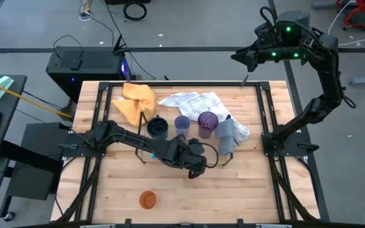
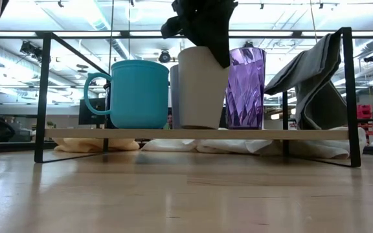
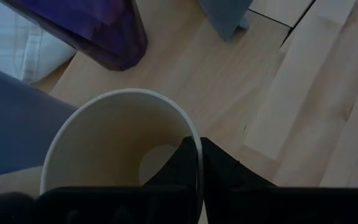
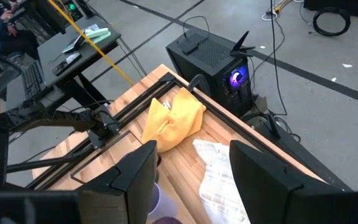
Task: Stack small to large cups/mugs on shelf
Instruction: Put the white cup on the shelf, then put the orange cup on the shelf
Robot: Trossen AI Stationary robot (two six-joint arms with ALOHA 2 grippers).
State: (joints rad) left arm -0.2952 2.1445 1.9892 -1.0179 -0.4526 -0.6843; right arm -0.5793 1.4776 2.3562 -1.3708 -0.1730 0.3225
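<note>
Fingers [image 3: 194,180] of the left gripper are pinching the thin rim of a smooth tan cup [image 2: 201,87], standing on the black-rod shelf [image 2: 193,134] between a glossy blue mug [image 2: 135,94] and a faceted purple cup [image 2: 245,87], while the right gripper's fingers [image 4: 253,180] are hanging spread above the counter's [image 1: 233,190] far corner.

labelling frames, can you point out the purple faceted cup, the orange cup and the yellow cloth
purple faceted cup [image 2: 245,87]: low view, middle of its ribbed side wall
orange cup [image 1: 147,200]: high view, centre of its open mouth
yellow cloth [image 1: 137,101]: high view, middle of the crumpled fabric
</note>
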